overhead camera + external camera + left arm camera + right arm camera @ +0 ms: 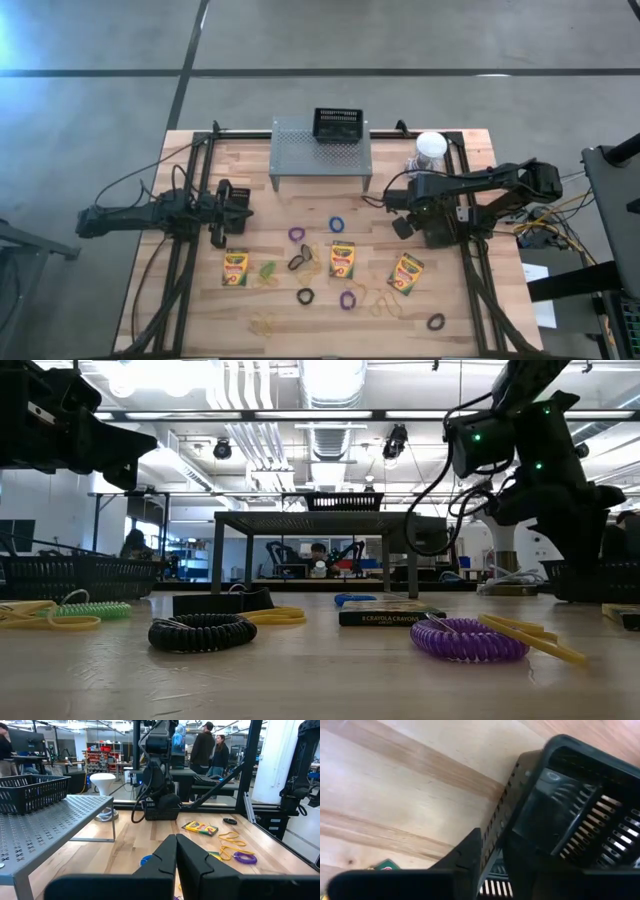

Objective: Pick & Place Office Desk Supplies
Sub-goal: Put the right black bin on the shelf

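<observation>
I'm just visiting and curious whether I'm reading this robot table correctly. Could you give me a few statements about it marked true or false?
1. Three crayon boxes lie on the table. True.
2. The left gripper holds a crayon box. False: it is shut and empty.
3. A black basket sits on top of the grey mesh rack. True.
4. The right gripper grips a purple loop band. False: it is closed on the wall of a second black basket.
</observation>
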`<state>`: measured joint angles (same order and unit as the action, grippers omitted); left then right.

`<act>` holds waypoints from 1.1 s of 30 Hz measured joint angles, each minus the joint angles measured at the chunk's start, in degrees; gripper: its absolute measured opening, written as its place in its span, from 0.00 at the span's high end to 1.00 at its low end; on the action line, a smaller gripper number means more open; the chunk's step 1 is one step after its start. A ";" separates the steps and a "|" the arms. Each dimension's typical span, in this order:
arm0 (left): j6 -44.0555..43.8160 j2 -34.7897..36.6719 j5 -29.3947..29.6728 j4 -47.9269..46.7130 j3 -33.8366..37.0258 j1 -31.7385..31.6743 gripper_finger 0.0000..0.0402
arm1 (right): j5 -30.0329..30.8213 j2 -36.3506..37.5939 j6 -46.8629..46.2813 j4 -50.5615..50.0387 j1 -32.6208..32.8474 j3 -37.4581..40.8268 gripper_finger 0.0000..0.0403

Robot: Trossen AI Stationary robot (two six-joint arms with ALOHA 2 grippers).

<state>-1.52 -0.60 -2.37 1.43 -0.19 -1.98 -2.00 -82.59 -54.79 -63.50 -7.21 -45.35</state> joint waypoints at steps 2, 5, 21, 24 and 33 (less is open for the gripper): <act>0.00 0.00 0.00 0.00 0.00 0.00 0.96 | 0.03 0.00 1.44 0.68 0.52 -0.38 0.91; 0.00 0.00 0.00 0.01 0.00 0.01 0.96 | 0.26 -0.02 3.52 2.02 1.95 -2.12 0.96; 0.00 0.00 0.02 0.04 0.00 0.02 0.96 | 14.26 0.00 23.42 -4.00 5.58 -38.14 0.97; 0.00 0.00 0.02 0.04 0.00 0.00 0.96 | 15.78 -0.89 34.87 -1.42 5.60 -43.76 0.97; 0.00 0.00 0.43 -0.04 0.00 0.01 0.96 | 15.30 -15.60 61.76 5.66 2.01 -59.93 0.97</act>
<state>-1.52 -0.60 -1.94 1.39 -0.19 -1.96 13.30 -98.18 6.97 -57.84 -5.20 -105.28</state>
